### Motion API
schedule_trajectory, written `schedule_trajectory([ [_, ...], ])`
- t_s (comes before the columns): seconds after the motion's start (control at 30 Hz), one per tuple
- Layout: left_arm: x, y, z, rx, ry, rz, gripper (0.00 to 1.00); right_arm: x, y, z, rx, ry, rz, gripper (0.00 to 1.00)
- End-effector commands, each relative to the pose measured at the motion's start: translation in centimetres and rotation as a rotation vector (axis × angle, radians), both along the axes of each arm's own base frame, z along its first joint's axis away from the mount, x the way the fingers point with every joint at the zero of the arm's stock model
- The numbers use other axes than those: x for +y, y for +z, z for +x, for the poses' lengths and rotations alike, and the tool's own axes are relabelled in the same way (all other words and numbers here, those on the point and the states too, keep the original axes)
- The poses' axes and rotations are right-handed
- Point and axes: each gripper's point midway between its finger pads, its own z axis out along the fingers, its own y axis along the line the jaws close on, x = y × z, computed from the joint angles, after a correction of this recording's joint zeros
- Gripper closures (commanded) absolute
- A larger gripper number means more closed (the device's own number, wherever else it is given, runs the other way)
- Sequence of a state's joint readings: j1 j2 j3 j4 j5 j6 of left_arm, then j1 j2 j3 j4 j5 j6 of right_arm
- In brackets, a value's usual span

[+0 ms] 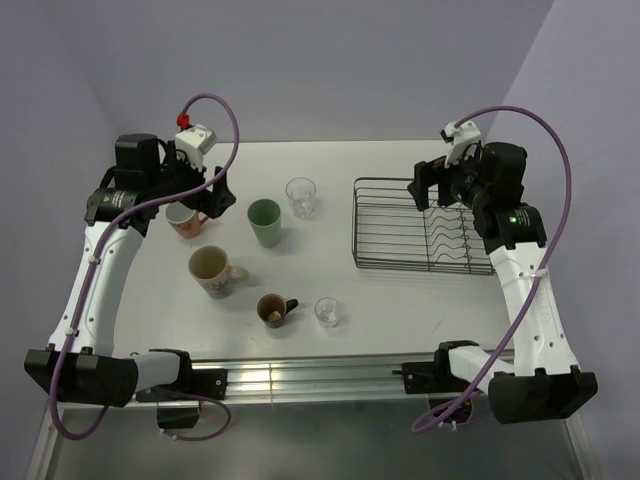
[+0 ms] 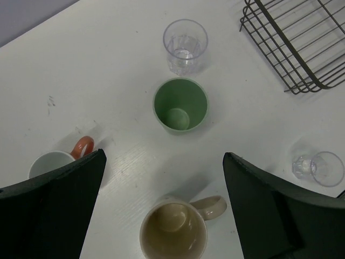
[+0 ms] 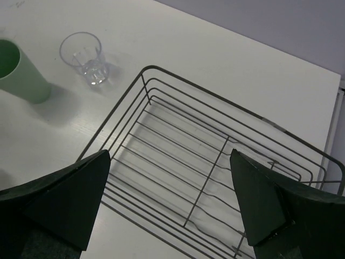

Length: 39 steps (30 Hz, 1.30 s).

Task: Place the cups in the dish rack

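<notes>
Six cups stand on the white table, left of the empty black wire dish rack (image 1: 356,225). They are a green tumbler (image 1: 265,222), a clear glass (image 1: 301,197) behind it, a second clear glass (image 1: 327,312) near the front, a cream mug (image 1: 211,270), a small dark brown cup (image 1: 272,310) and a pinkish mug (image 1: 184,220). My left gripper (image 1: 215,195) hangs open above the pinkish mug, holding nothing. In the left wrist view its fingers frame the cream mug (image 2: 174,232) and the tumbler (image 2: 180,106). My right gripper (image 3: 170,154) is open over the rack (image 3: 143,75).
The rack's wavy plate dividers (image 1: 450,235) fill its right half, under my right arm. Purple cables loop above both wrists. The table's front edge carries a metal rail (image 1: 300,378) with the arm bases on it.
</notes>
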<state>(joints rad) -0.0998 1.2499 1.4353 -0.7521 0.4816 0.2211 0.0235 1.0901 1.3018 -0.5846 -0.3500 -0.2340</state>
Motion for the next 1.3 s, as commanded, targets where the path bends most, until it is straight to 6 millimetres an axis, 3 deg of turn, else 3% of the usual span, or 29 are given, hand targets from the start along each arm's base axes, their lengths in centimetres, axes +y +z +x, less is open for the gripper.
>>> schedule_trajectory([
  [0.0,-1.3,0.3,-0.9,-0.025,-0.06,0.039,0.01,0.5,0.3,-0.3,0.002,0.029,-0.019,0.0],
  [0.23,-4.0,-2.4,-4.2,0.035,-0.289,0.173,0.01,0.7,-1.8,-1.0,0.055,0.048,-0.024,0.0],
  [0.5,-7.8,-8.3,-11.4,0.219,-0.603,0.303,0.05,0.9,-3.6,-1.2,0.123,0.062,-0.02,0.0],
  [0.63,-8.5,-11.4,-13.5,0.268,-0.66,0.373,0.09,1.1,-3.9,-1.3,0.145,0.071,-0.01,0.0],
  [0.8,-9.2,-14.2,-14.5,0.341,-0.69,0.435,0.24,1.2,-3.9,-1.3,0.156,0.075,-0.008,0.0],
  [1.0,-10.3,-17.2,-14.8,0.416,-0.692,0.455,0.27,1.1,-4.1,-1.4,0.163,0.07,-0.012,0.0],
  [1.27,-9.6,-20.4,-14.0,0.496,-0.562,0.508,0.34,1.0,-4.3,-1.7,0.165,0.063,-0.014,0.0],
])
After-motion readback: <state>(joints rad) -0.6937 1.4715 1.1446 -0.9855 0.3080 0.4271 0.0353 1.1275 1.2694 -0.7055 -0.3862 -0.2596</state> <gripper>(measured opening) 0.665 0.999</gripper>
